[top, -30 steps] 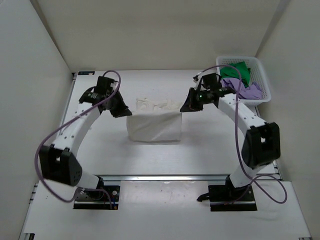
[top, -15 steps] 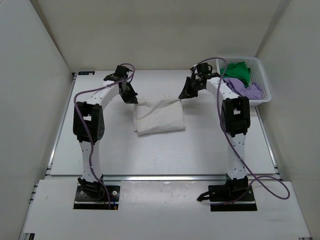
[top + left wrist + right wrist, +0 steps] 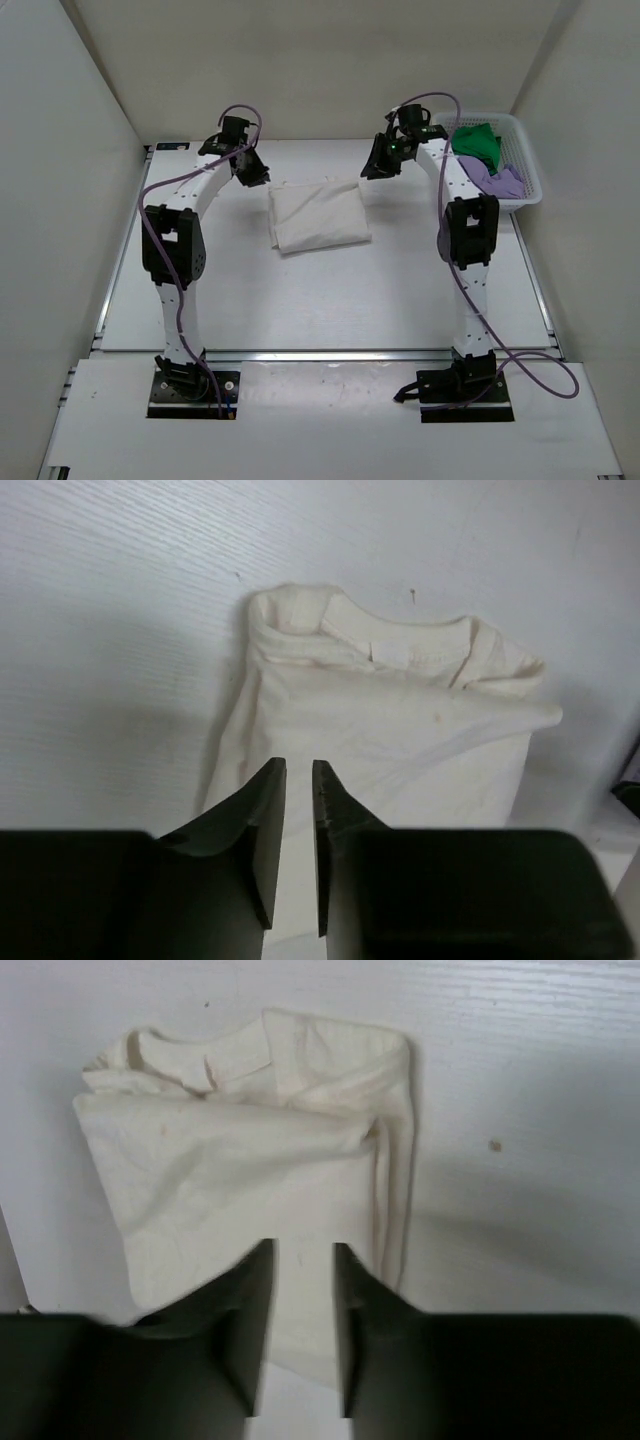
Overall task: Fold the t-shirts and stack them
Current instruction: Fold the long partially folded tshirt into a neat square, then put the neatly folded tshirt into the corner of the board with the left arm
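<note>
The cream-white t-shirt (image 3: 318,215) lies folded in a rough rectangle on the table, collar towards the back. It shows in the left wrist view (image 3: 400,730) and the right wrist view (image 3: 240,1160). My left gripper (image 3: 256,171) hovers at the shirt's back left corner, its jaws (image 3: 299,765) a narrow gap apart with nothing between them. My right gripper (image 3: 375,166) hovers at the back right corner, its jaws (image 3: 303,1245) apart and empty. The bright green t-shirt (image 3: 476,140) and the lavender-purple t-shirt (image 3: 497,181) lie bunched in the basket.
The white lattice basket (image 3: 523,150) stands at the back right corner of the table, just right of my right arm. White walls close in the table on the left, back and right.
Both grippers carried the shirt's edge towards the back, laid it down and let go. The shirt now lies flat and folded; both grippers have moved down and towards the back.
</note>
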`<state>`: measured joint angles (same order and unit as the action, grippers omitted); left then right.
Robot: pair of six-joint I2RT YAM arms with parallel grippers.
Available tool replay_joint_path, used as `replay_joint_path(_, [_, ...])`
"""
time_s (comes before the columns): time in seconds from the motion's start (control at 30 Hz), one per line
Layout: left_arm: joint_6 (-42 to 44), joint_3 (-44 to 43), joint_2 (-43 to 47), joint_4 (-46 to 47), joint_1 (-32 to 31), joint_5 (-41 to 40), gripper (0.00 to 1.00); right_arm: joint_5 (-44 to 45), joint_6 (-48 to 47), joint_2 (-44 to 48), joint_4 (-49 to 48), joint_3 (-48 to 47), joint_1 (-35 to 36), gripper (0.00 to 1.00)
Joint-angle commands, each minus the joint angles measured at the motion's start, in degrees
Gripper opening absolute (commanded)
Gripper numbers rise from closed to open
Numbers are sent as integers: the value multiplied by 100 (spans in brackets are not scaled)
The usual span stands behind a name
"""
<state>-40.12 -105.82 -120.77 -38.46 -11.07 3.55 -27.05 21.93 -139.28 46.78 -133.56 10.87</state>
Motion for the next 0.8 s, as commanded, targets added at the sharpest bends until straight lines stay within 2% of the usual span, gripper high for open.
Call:
replay_joint_path(0.0, [206,-89,651,48,-657,22,25,190,-330,1383,243,520,-41,20])
replay_joint_path(0.03, [206,25,660,14,-947,-21,11,287,-400,1787,269,898,-33,14])
replay_joint_path(0.07, [180,131,721,75,-1298,-152,1,305,-435,2234,287,1415,-24,0])
replay_joint_path(0.1, [136,201,687,101,-1440,-257,0,331,-488,2509,235,1646,-41,0])
replay_joint_path(0.2, [-118,237,407,277,-1793,-294,0,131,-348,4017,-677,3627,-234,0])
replay_joint_path(0.23, [-223,237,179,330,-1819,-33,0,25,-226,4536,-784,4314,-348,1])
replay_joint_path(0.3, [-347,45,-164,322,-1925,119,0,-370,-172,5109,-1013,5203,-525,0])
replay_joint_path(0.43, [-487,-106,-692,364,-2057,198,0,-501,-164,5919,-1145,6628,-516,0])
replay_joint_path(0.5, [-663,139,-702,610,-1909,234,0,-547,-75,6262,-1285,7243,-560,0])
replay_joint_path(0.63, [-586,860,-588,945,-1487,295,0,-556,-67,6510,-1277,7686,-516,0])
replay_joint_path(0.77, [-313,1090,-641,928,-759,216,0,-512,-102,6730,-1277,7994,-429,0])
